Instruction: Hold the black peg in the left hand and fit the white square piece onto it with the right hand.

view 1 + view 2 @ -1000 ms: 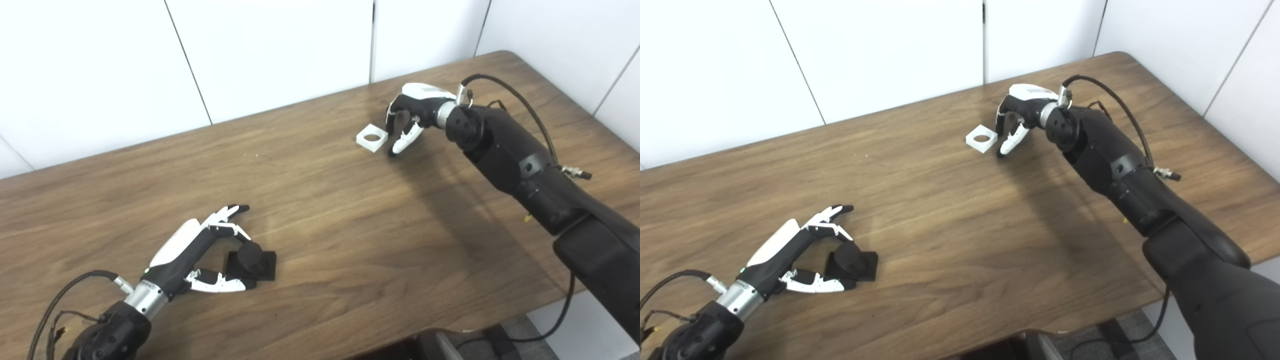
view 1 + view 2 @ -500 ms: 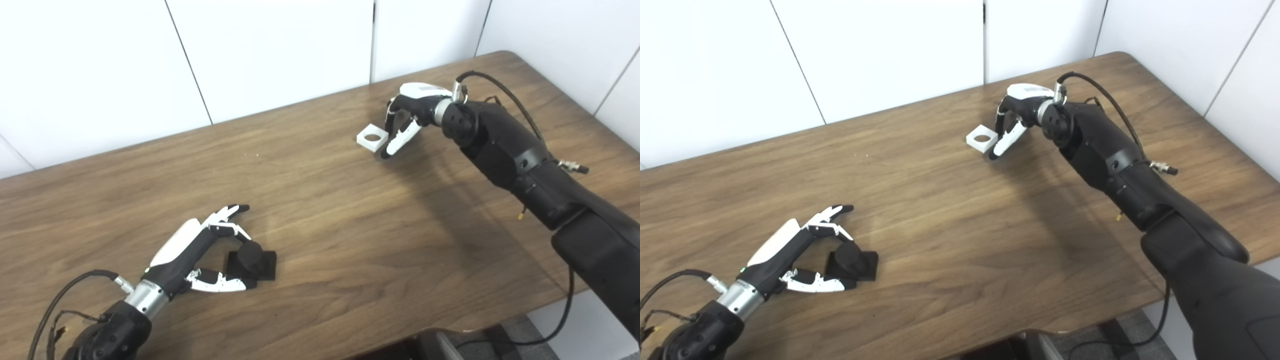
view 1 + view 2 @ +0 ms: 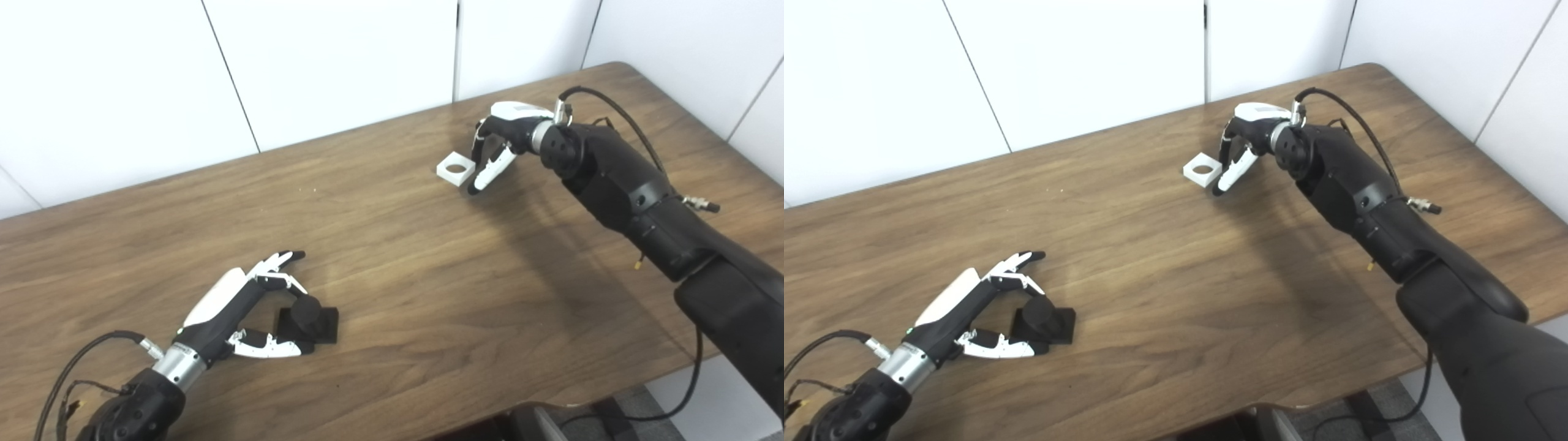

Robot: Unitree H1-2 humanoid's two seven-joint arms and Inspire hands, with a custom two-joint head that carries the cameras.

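**Count of what is in view**

One black peg (image 3: pixel 308 320), a round post on a square base. One white square piece (image 3: pixel 456 169) with a round hole. Two robot hands: one left hand (image 3: pixel 245 312) and one right hand (image 3: pixel 499 138). One wooden surface (image 3: pixel 429 275) carries both parts. Two loose parts, two hands, one surface.

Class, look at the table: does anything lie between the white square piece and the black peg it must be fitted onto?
Nothing visible does. Only bare table separates the white square piece from the black peg.
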